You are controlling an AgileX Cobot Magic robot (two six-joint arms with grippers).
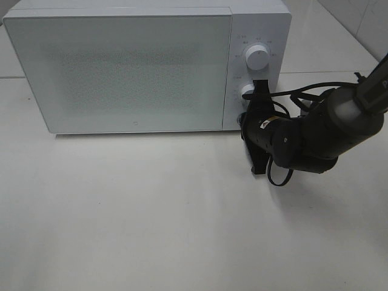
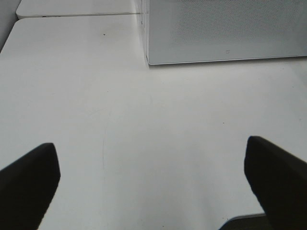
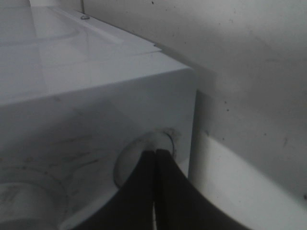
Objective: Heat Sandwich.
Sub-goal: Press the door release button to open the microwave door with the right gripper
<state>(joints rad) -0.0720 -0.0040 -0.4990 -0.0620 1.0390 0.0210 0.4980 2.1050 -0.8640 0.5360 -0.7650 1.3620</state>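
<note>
While the sandwich is out of sight, perhaps inside the shut boxy white microwave (image 1: 121, 66), the right gripper (image 3: 156, 154) sits closed at its lower round white knob (image 3: 136, 149), the left gripper (image 2: 151, 165) wide and empty, and such soft, light bread will likely need a gentle hold at the crusts.

Sandwich not visible in any view; it may be behind the microwave door, can't tell. Microwave (image 1: 139, 66): white box, upright at the far side of the table (image 1: 151, 218), front facing the high camera. Door (image 1: 121, 73) shut, flush with the body, with a pale speckled panel and nothing seen through it. The control strip right of the door has two round white knobs: upper knob (image 1: 257, 58) clear, lower knob (image 1: 246, 91) partly hidden. The door's lower edge also shows shut in the left wrist view.
</note>
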